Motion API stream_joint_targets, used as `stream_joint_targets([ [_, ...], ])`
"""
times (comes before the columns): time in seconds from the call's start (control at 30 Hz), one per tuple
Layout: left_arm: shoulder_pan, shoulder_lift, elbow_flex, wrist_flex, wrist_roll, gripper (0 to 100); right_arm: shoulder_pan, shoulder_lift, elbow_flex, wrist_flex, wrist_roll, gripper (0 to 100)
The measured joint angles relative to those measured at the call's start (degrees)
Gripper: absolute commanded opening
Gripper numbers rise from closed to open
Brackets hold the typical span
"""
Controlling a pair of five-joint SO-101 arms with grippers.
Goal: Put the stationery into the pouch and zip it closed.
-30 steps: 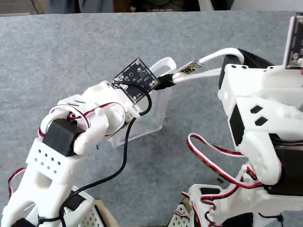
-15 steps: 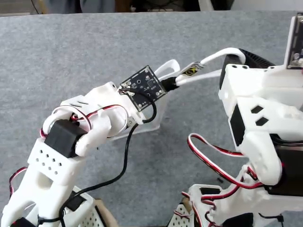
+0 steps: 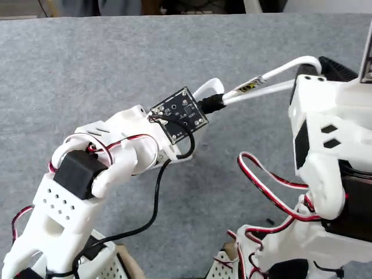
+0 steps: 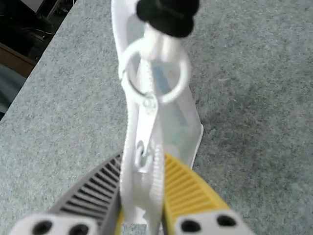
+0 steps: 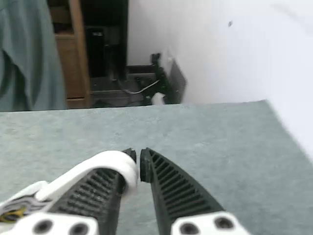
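The main risk is a lost grip while the zip is under tension. The right gripper (image 5: 137, 157) holds the white strap (image 3: 261, 81) only near the tips of its fingers, so a hard or off-line pull could let the strap slide out. The strap runs taut from those fingers to a black toggle (image 4: 168, 14) and the zipper pull ring (image 4: 178, 83). If the pull strays from the line of the zipper tape (image 4: 131, 132), the slider may jam, or the whole pouch may drag instead of closing. A slip at the other end would have the same effect, since only 1 pinch anchors the pouch.

The left gripper (image 4: 143, 178) has its 2 fingers pressed together on the zipper tape, with the grey and yellow pads on either side of it. The ring and toggle lie just beyond those fingertips. The right fingers are almost together, pinching the strap's looped end.

The clear pouch (image 4: 190, 134) hangs from the tape just beyond the left fingers, its far edge close to the grey counter (image 3: 87, 64). A bluish shape (image 4: 181, 122) shows through its wall, probably stationery. How far the zip has run cannot be told, so a tilt could spill something.
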Motion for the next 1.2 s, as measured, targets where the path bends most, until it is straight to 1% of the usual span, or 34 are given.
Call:
stream_joint_targets([
  [0.13,0.1,-0.1,-0.4,0.1,0.0,3,1.9,0.0,1.8,-1.3,0.2,1.2],
  [0.4,0.1,-5.8,-0.4,0.6,-0.1,3,6.4,-0.1,15.4,-9.5,0.2,1.2],
  [0.57,0.1,-7.6,-0.4,0.9,0.0,3,6.8,-0.1,22.8,-15.1,0.2,1.2],
  [0.77,0.1,-7.6,-0.4,1.1,0.0,3,6.8,-0.1,27.5,-19.2,0.2,1.2],
  [0.87,0.1,-7.6,-1.1,3.3,0.0,3,6.8,-0.2,30.0,-21.0,0.2,1.2],
  [1.2,0.1,-7.5,-11.3,9.4,0.0,3,6.7,-1.2,42.0,-30.1,0.2,1.2],
])
